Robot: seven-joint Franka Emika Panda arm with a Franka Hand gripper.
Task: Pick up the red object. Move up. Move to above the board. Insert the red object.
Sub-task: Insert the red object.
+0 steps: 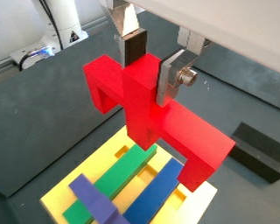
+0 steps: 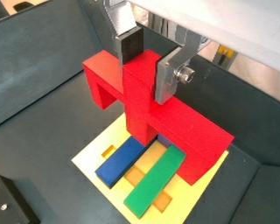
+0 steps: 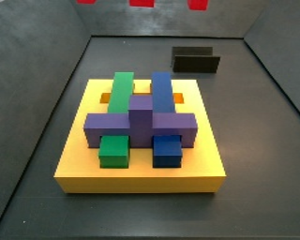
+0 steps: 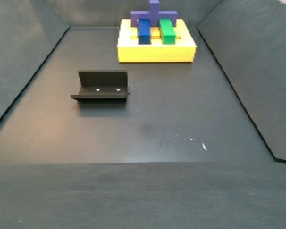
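Note:
My gripper (image 1: 152, 66) is shut on the red object (image 1: 143, 98), a cross-shaped piece with short legs. The silver fingers clamp its upper stem from both sides. It shows the same way in both wrist views, with the gripper (image 2: 149, 66) holding the red object (image 2: 143, 96) in the air above the board (image 1: 101, 160). The board is a yellow slab (image 2: 98, 150) carrying green (image 2: 154, 179), blue (image 2: 119, 162) and purple (image 1: 95, 201) blocks. In a side view only red bits (image 3: 140, 3) show at the top edge, over the board (image 3: 140, 173). The gripper is out of both side views.
The fixture, a dark L-shaped bracket, stands on the grey floor beside the board (image 3: 195, 61), (image 4: 101, 87), (image 1: 257, 149). Dark bin walls surround the floor. The board (image 4: 157, 54) sits near the far wall in a side view.

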